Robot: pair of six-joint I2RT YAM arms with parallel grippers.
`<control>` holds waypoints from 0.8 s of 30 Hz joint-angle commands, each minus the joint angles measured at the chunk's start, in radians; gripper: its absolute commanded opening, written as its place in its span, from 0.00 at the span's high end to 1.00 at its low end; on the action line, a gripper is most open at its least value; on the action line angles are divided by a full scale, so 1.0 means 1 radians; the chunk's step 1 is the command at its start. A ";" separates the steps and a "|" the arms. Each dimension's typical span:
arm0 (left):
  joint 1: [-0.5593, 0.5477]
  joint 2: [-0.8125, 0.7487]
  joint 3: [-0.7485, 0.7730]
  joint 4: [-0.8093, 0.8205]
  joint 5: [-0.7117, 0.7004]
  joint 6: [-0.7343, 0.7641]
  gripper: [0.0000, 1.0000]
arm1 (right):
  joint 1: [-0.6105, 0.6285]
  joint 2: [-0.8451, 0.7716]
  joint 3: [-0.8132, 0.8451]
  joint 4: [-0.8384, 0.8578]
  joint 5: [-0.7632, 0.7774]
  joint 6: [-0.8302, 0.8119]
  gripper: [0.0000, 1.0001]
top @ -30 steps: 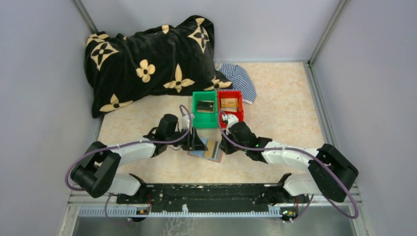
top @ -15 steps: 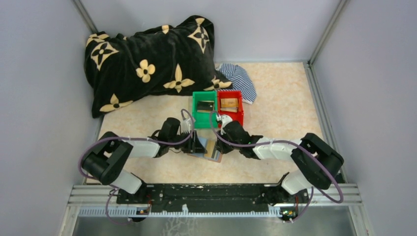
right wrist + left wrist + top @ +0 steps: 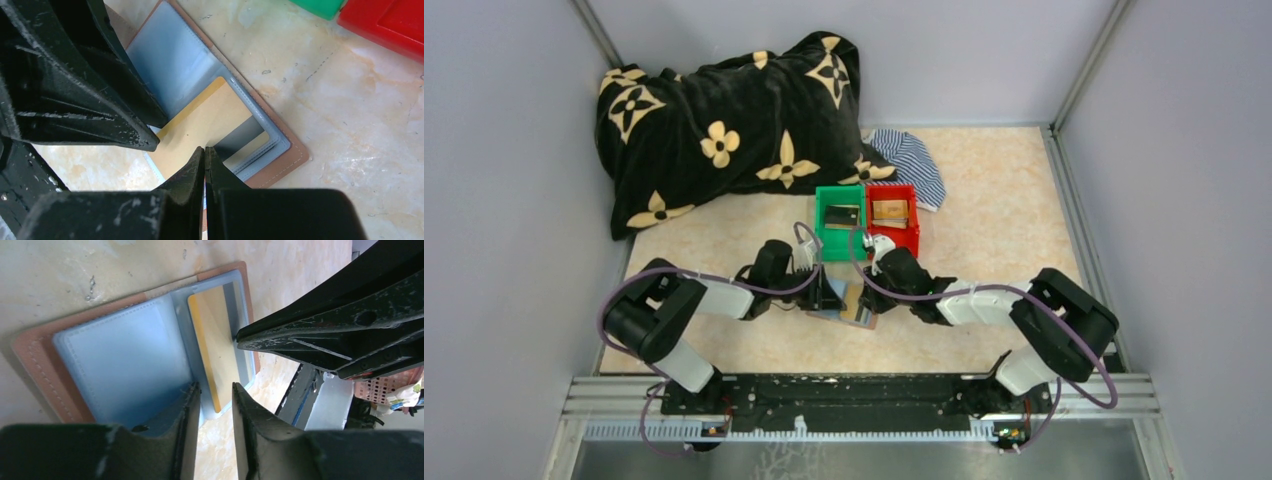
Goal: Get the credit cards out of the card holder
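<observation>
A: Status, left to right?
B: Left claw (image 3: 216,390) is low over the card holder (image 3: 125,365), coming in from its 9 o'clock side. Jaws are at a narrow gap, with nothing pinched that I can see. The holder lies open and flat on the table (image 3: 984,220), at 6 o'clock from the green bin (image 3: 824,240).
A: Cards?
B: One gold card (image 3: 205,125) shows on the holder's 3 o'clock half. It looks partly slid out of its sleeve. Can't tell if more sit under it.
A: Right claw?
B: Right claw (image 3: 205,152) is fully closed and holding nothing, tips down on the card's face, by its dark stripe. Red bin (image 3: 909,240) is at about its 12 o'clock.
A: Handling?
B: My read: the card is light, thin, stiff and slick-faced. It lies flat, so no face grab. It needs an edge pinch on the exposed end. The sleeve plastic is soft and probably clings. The holder is light and will likely drag along unless pinned.
A: One pins, one pulls?
B: That's my guess. Pull along the sleeve, not up. Risk: the card slips off the pads.
</observation>
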 commanded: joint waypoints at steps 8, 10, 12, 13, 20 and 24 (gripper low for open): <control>0.002 0.068 -0.044 0.131 0.048 -0.059 0.74 | 0.007 0.032 -0.017 0.058 -0.009 0.016 1.00; 0.002 0.077 -0.048 0.150 0.055 -0.071 0.78 | 0.008 0.033 -0.020 0.061 -0.008 0.016 1.00; 0.002 0.086 -0.048 0.159 0.061 -0.076 0.86 | 0.007 0.035 -0.021 0.061 -0.007 0.015 1.00; 0.002 0.091 -0.048 0.163 0.060 -0.078 0.90 | 0.007 0.036 -0.023 0.061 -0.007 0.016 1.00; 0.002 0.128 -0.059 0.219 0.078 -0.107 1.00 | 0.007 0.027 -0.033 0.056 0.000 0.019 1.00; 0.004 0.119 -0.070 0.225 0.074 -0.118 0.90 | 0.008 0.004 -0.036 0.030 0.026 0.020 1.00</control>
